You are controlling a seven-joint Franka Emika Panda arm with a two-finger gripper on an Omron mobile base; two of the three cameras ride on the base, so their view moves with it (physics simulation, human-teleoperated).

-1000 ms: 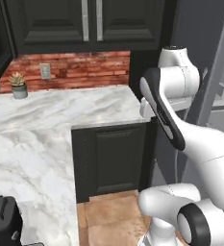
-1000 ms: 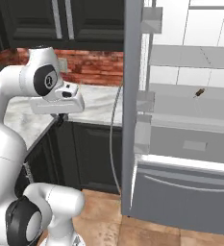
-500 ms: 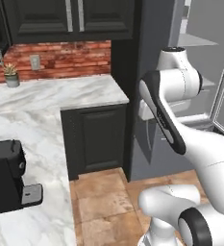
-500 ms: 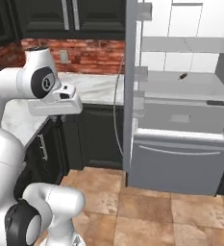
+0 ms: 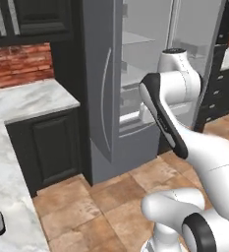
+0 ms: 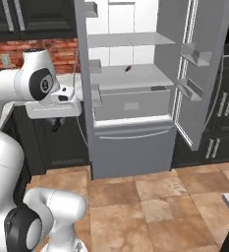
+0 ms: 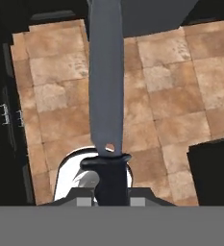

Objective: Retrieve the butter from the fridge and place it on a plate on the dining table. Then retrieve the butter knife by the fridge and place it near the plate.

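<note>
The gripper is clamped on the black handle of the knife. In the hand view the broad grey blade, with a small hole near the handle, runs up the picture over the brown tiled floor. The same view shows dark cabinet fronts along the left edge and a dark block at the lower right.

The right base view shows the fridge with both upper doors swung wide and the bottom drawer shut. Its white interior and shelves are in full sight, and the right door carries small bins on its inner face. A small dark item lies on the middle shelf, too small to identify. The arm's hand hangs just left of the fridge in front of the dark cabinets, pointing down. A dark shape sits below it, but the jaws cannot be made out from here.

The left base view looks from the other side. The grey outer face of the left door and its long curved handle stand nearest, with the shelves visible behind it. The white arm crosses in front of the open fridge. To the left lie a marble counter, a red brick wall above it and a dark cabinet below.
</note>
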